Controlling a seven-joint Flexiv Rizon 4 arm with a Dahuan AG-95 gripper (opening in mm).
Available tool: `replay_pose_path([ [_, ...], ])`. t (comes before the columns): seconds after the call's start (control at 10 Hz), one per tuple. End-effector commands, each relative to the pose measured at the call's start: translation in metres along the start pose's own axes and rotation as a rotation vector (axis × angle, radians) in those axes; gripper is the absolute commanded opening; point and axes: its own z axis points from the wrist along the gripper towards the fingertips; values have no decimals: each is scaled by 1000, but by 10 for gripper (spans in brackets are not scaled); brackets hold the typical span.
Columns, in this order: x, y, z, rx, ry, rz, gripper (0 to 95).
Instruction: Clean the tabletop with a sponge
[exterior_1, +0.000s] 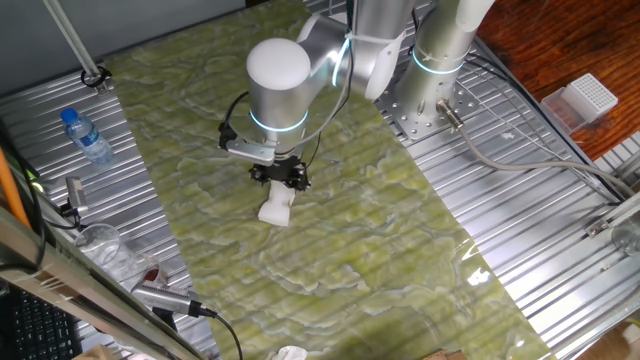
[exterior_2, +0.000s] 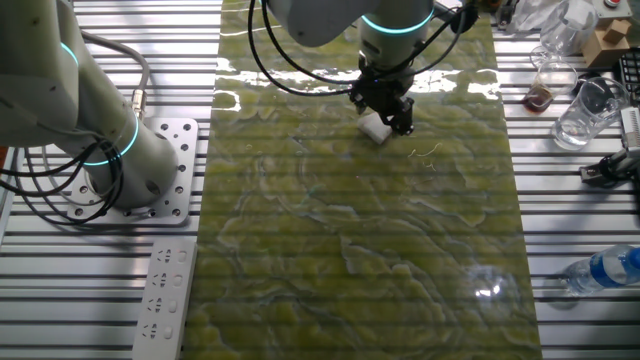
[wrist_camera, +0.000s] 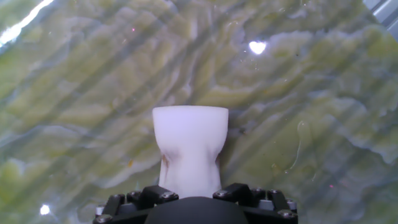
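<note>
black claw (wrist_camera: 194, 202) housing fills the bottom of the hand view, and the sponge (wrist_camera: 189, 146) is seen reaching straight out from it, pinched at its waist between the jaws. the claw is closed on the sponge, whose long axis runs along the fingers, with the wide free end pointing away from the claw toward the tabletop (wrist_camera: 323, 124). in one fixed view that free end is seen directly below the claw, at or just above the marbled sheet; contact cannot be confirmed. the coming wipe is judged to depend on the face being pressed flat against the sheet.
</note>
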Motion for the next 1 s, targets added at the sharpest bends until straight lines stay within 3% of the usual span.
replay_pose_path([
  [0.1,0,0,2,3,0,4,950],
  [0.3,0,1,4,4,1,4,950],
  [0.4,0,1,4,4,1,3,760],
  [0.8,1,4,9,7,1,1,760],
  [1.0,1,4,9,8,0,3,380],
])
